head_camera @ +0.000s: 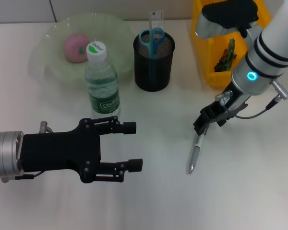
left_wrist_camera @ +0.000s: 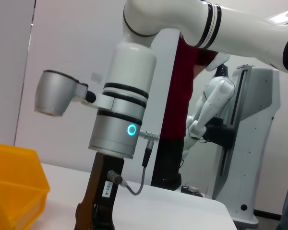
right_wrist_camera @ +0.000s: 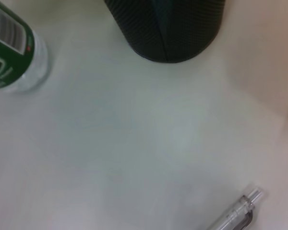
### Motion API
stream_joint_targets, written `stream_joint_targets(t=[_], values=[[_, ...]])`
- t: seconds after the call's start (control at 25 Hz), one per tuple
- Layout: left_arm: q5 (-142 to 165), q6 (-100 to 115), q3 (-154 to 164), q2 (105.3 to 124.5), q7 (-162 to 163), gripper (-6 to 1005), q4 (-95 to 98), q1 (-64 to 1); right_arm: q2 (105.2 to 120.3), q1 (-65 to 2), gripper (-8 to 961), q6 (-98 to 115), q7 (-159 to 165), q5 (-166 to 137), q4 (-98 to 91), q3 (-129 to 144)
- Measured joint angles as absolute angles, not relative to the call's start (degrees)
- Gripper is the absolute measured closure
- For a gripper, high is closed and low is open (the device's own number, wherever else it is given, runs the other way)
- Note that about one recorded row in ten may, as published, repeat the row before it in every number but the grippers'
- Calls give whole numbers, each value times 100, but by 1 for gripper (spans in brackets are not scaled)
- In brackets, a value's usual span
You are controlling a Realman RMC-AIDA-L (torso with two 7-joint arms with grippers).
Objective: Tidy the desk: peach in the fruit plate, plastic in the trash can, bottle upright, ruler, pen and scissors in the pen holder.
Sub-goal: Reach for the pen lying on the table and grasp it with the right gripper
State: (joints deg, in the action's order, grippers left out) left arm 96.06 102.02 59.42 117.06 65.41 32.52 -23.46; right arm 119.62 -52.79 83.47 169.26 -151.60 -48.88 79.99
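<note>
A clear pen [head_camera: 195, 153] lies on the white desk, its tip towards me. My right gripper [head_camera: 205, 123] is low over the pen's far end. The right wrist view shows the pen [right_wrist_camera: 234, 214] lying flat on the desk. The black mesh pen holder [head_camera: 153, 60] holds blue-handled scissors [head_camera: 151, 37] and a clear ruler [head_camera: 156, 19]. The bottle [head_camera: 102, 79], with a white cap and green label, stands upright. The pink peach [head_camera: 77, 47] sits in the pale green plate [head_camera: 48, 62]. My left gripper [head_camera: 133, 146] is open and empty, hovering in front of the bottle.
A yellow bin [head_camera: 212, 57] at the back right holds green plastic [head_camera: 226, 56]. The right wrist view shows the bottle [right_wrist_camera: 9, 52] and the pen holder [right_wrist_camera: 168, 28] beyond the pen. The left wrist view shows my right arm [left_wrist_camera: 122, 124] and the bin [left_wrist_camera: 14, 191].
</note>
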Motion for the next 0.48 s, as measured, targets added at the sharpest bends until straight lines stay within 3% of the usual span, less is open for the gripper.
stream_joint_targets(t=[0.48], values=[[9659,10244,5940,11714,6491,194,3252,-2289,11962,-5401,307,8061,16926,-15293,-4755,8238]])
